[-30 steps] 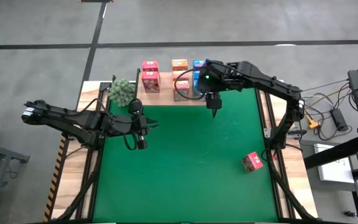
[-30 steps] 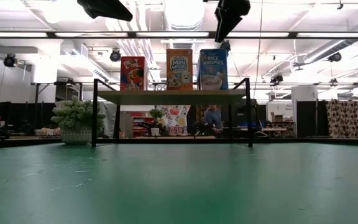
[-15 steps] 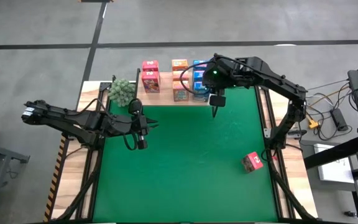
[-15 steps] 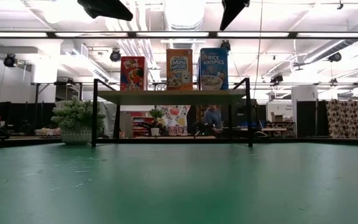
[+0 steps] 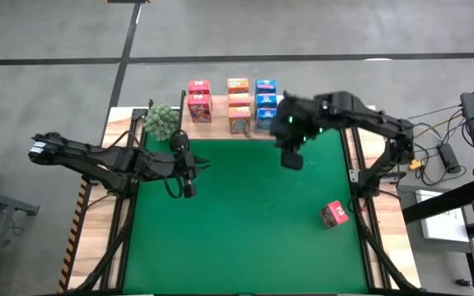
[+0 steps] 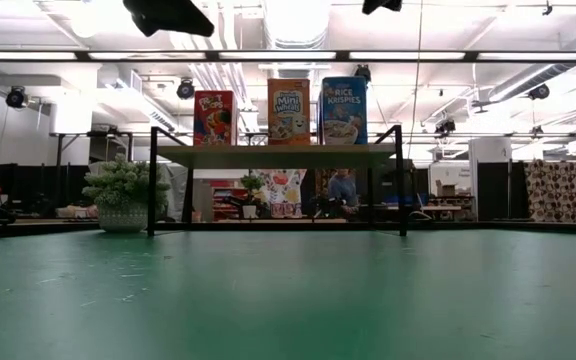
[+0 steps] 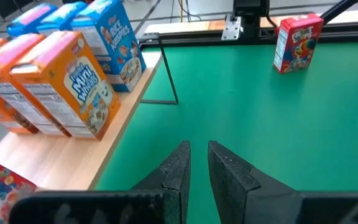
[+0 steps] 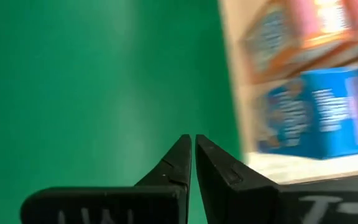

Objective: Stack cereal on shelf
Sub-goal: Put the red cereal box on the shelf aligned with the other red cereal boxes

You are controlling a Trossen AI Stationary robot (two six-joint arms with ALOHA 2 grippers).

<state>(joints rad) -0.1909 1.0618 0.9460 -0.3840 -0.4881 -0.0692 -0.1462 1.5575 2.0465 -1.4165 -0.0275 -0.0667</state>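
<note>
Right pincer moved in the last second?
Yes. The right pincer has pulled back from the shelf out over the green mat, and has shut empty.

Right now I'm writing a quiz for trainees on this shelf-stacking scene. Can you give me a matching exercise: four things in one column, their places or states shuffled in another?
Things:
1. right gripper
2. left gripper
3. lone red cereal box
4. plant

Places or states:
A. on the green mat, near its right edge
B. shut and empty, above the mat in front of the shelf
C. left of the shelf
D. waiting over the mat's left side

Pairs: 1-B, 2-D, 3-A, 4-C
</note>
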